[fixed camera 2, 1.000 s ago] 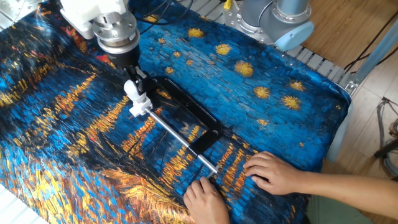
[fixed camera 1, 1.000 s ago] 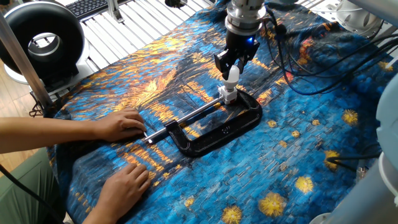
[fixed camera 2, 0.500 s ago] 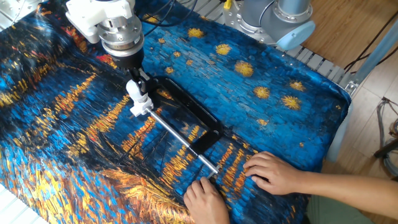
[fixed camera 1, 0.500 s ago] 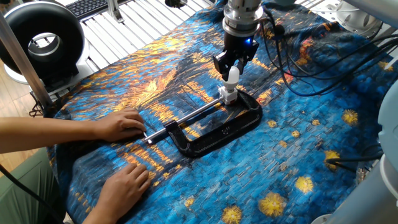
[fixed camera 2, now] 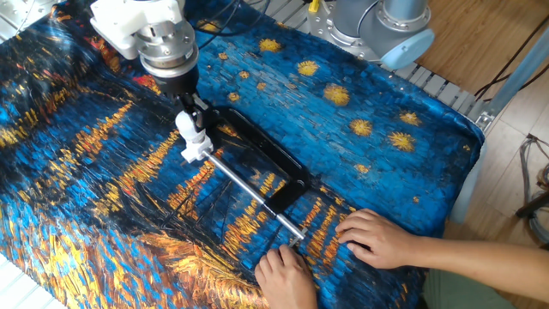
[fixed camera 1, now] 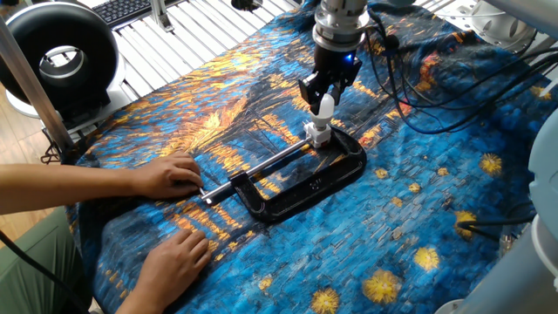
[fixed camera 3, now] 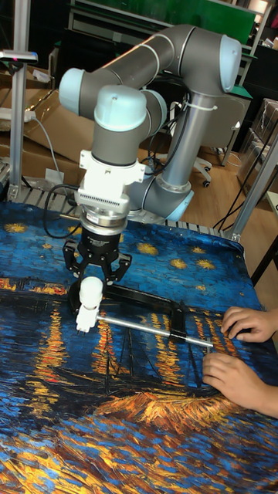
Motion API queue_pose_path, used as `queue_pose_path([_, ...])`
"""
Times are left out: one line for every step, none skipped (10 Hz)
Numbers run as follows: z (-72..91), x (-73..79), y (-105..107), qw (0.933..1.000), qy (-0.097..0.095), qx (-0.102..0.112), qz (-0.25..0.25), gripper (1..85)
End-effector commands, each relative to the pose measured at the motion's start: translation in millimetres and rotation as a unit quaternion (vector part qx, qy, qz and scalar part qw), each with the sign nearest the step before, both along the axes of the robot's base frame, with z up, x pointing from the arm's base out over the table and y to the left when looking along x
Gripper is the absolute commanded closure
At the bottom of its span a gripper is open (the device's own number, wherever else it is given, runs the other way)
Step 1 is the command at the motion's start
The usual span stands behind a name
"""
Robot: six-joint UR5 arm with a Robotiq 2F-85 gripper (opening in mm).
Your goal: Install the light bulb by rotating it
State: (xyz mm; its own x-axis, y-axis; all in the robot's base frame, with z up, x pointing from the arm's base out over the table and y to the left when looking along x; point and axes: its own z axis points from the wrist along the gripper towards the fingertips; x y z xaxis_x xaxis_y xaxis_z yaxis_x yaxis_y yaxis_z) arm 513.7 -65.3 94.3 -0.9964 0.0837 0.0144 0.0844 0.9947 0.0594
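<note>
White light bulb (fixed camera 3: 90,291) held upright in tool (fixed camera 3: 96,276); C-clamp (fixed camera 1: 307,179) below.

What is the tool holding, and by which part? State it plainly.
The tool is shut on the light bulb, its fingers pinching the white globe from both sides; the neck points down into the socket block.
</note>
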Motion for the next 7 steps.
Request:
queue_pose_path([3.6,-8.2,-3,0.9991,0.017,0.018,0.035,29.7])
queue_pose_path([4.0,-9.5,-2,0.9988,0.018,0.02,0.041,26.7])
queue_pose_path([3.7,-9.9,-3,0.9984,0.019,0.019,0.049,26.3])
queue_pose_path([3.4,-11.3,-4,0.998,0.021,0.017,0.056,24.7])
queue_pose_path([4.4,-13.7,-6,0.997,0.024,0.013,0.073,24.0])
queue_pose_path([5.3,-14.2,-13,0.995,0.025,0.003,0.097,23.7])
queue_pose_path([8.2,-15.1,-12,0.9903,0.027,0.011,0.136,23.7])
